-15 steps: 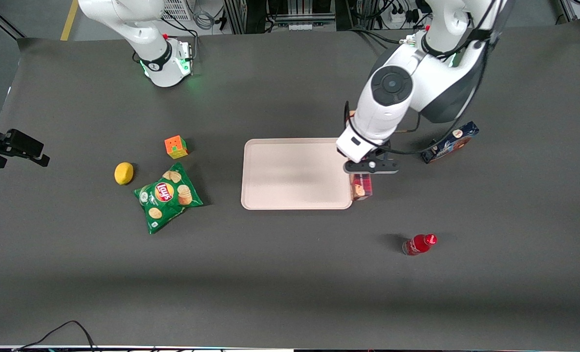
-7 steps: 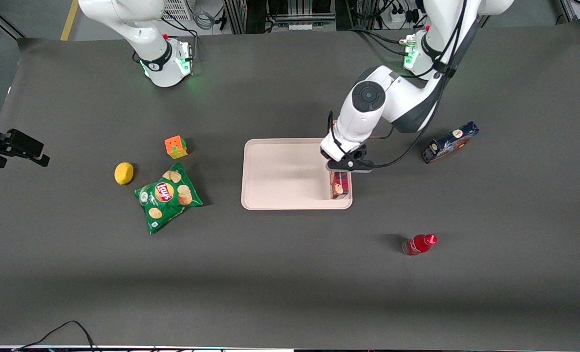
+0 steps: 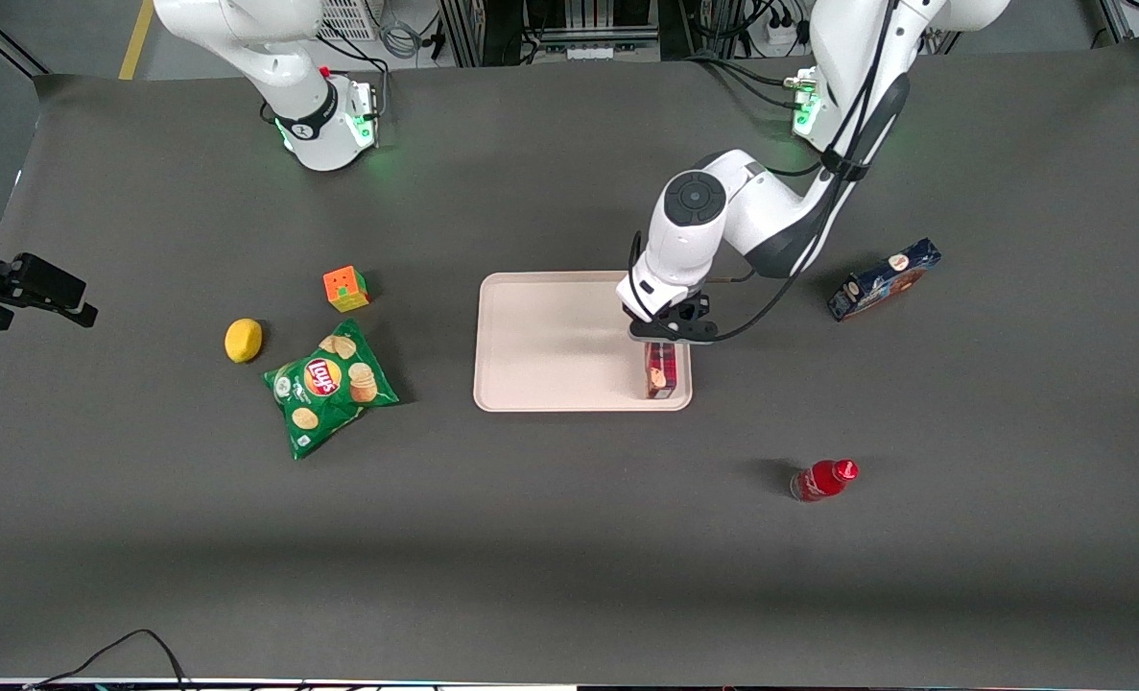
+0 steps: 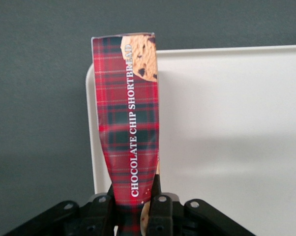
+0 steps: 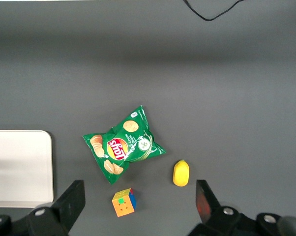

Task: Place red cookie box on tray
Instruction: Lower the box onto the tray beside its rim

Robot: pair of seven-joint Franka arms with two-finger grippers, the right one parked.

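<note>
The claw (image 3: 666, 338) is clenched on one end of the red cookie box (image 3: 660, 369), holding it on its narrow edge above the tray (image 3: 550, 341). In the wrist view the fingers (image 4: 160, 206) pinch the plaid carton (image 4: 128, 118), which runs along the tray's (image 4: 226, 137) short rim at the working arm's end. The rest of the tray is bare. On the dark grey counter (image 3: 569, 537), a blue cookie box (image 3: 884, 279) and a red bottle (image 3: 823, 479) lie well apart toward the working arm's end. A chip bag (image 3: 329, 387), a lemon (image 3: 243, 340) and a puzzle cube (image 3: 344, 288) sit toward the parked arm's end
</note>
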